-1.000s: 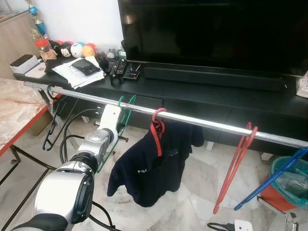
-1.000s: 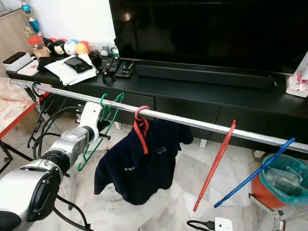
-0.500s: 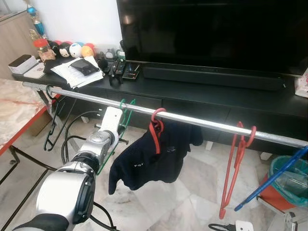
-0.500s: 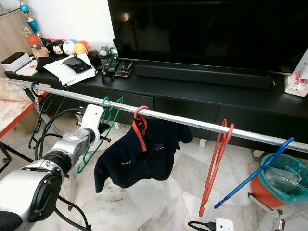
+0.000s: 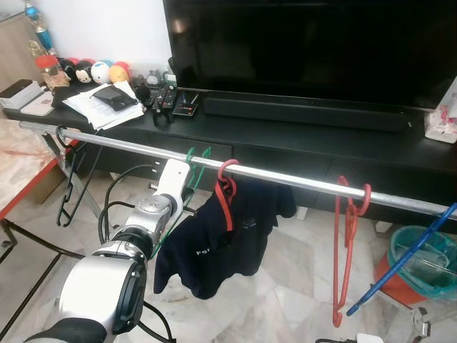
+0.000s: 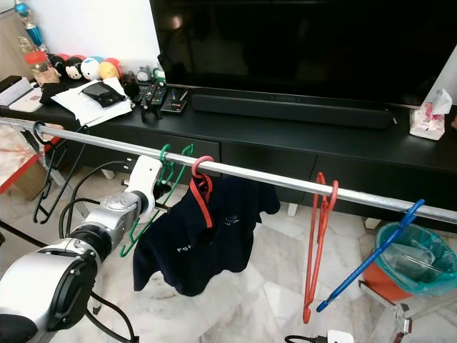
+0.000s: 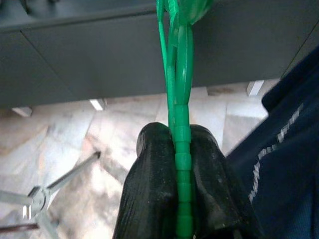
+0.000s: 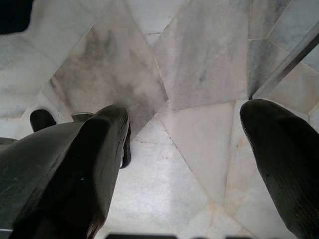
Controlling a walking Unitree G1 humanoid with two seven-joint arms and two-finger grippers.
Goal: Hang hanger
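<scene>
A green hanger (image 5: 187,191) hangs with its hooks over the metal rail (image 5: 285,176), just left of a red hanger (image 5: 227,187) carrying a dark shirt (image 5: 218,243). My left arm (image 5: 170,184) reaches up to the green hanger below the rail. In the left wrist view my left gripper (image 7: 179,138) is shut on the green hanger's (image 7: 178,94) thin bar. My right gripper (image 8: 184,129) hangs open over the marble floor (image 8: 199,59).
Further along the rail hang an empty red hanger (image 5: 346,243), a blue hanger (image 5: 403,268) at the right and a black hanger (image 5: 68,187) at the left. Behind stands a black TV cabinet (image 5: 300,139) with a television. A teal bin (image 5: 428,254) sits at the right.
The view has shifted. The empty red hanger has swung from slanted to hanging straight down, and the shirt has swayed. My left gripper keeps its hold on the green hanger.
</scene>
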